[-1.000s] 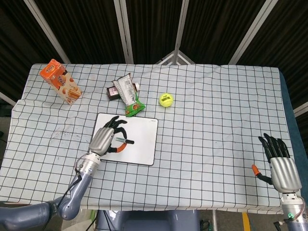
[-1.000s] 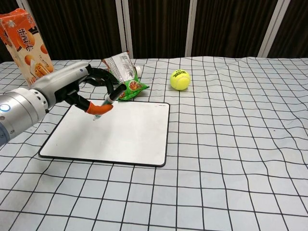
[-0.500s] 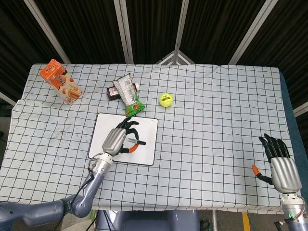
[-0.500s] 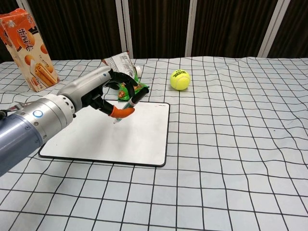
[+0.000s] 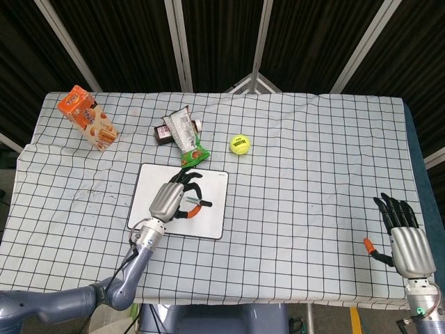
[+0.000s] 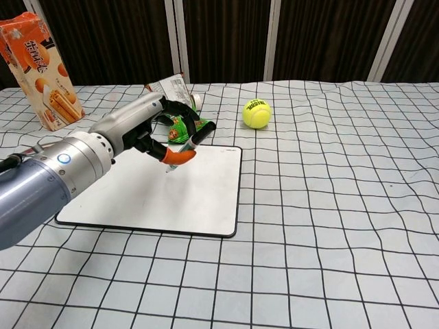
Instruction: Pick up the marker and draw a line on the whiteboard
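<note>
My left hand [image 5: 169,200] [image 6: 140,130] hovers over the right half of the white whiteboard [image 5: 148,179] [image 6: 199,199] and pinches a dark marker [image 5: 199,204] [image 6: 193,142] between its orange-tipped thumb and a finger. The marker slants down to the left, its tip close to the board surface; contact cannot be told. No drawn line shows on the board. My right hand [image 5: 405,236] hovers at the table's near right corner, fingers spread, holding nothing.
An orange snack carton [image 5: 87,117] [image 6: 36,63] stands at the far left. A snack packet and a bottle lie just beyond the whiteboard's far edge. A yellow tennis ball [image 5: 240,144] [image 6: 256,113] sits to their right on the checked tablecloth [image 5: 313,174].
My left hand has carried the marker rightward across the whiteboard, from its left-middle part to its right half. The right hand has stayed put.
</note>
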`<state>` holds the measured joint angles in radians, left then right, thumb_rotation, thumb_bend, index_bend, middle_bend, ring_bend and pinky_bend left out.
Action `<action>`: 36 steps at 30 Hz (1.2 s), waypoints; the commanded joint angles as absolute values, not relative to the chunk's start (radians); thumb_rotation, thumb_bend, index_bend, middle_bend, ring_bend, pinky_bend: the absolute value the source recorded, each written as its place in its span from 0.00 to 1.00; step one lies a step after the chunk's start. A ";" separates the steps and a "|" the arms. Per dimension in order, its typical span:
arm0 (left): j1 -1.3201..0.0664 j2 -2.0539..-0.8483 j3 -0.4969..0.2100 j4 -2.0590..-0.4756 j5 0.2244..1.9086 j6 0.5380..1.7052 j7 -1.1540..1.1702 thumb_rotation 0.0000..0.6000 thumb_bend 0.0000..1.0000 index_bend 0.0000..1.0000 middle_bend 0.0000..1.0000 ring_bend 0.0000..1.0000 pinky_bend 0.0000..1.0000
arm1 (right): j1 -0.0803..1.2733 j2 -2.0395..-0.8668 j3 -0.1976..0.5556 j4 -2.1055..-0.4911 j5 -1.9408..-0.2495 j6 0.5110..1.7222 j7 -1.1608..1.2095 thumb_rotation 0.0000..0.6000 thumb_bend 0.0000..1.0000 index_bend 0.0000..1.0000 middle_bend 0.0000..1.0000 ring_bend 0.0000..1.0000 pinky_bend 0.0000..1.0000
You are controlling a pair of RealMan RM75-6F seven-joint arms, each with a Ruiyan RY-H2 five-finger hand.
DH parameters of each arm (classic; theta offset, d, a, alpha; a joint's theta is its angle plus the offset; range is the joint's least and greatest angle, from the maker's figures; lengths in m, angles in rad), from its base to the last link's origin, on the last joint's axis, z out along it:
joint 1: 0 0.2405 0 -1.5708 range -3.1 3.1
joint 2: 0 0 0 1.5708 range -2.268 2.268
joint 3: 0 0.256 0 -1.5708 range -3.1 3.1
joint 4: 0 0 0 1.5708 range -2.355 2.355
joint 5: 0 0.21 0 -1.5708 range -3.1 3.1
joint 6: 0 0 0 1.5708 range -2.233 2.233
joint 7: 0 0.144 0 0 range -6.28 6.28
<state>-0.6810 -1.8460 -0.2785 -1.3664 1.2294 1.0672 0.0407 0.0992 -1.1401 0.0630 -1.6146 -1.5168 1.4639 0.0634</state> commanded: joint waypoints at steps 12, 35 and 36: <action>-0.708 -1.881 -0.310 -1.270 1.226 1.068 -0.006 1.00 0.55 0.70 0.20 0.05 0.15 | 0.099 -1.138 0.063 -1.617 -1.515 1.463 0.065 1.00 0.33 0.00 0.00 0.00 0.00; -0.735 -1.940 -0.300 -1.170 1.236 1.045 -0.082 1.00 0.55 0.70 0.20 0.05 0.15 | 0.100 -1.136 0.064 -1.618 -1.514 1.462 0.068 1.00 0.33 0.00 0.00 0.00 0.00; -0.733 -1.939 -0.296 -1.175 1.240 1.047 -0.084 1.00 0.55 0.70 0.20 0.05 0.15 | 0.099 -1.136 0.064 -1.617 -1.514 1.462 0.067 1.00 0.33 0.00 0.00 0.00 0.00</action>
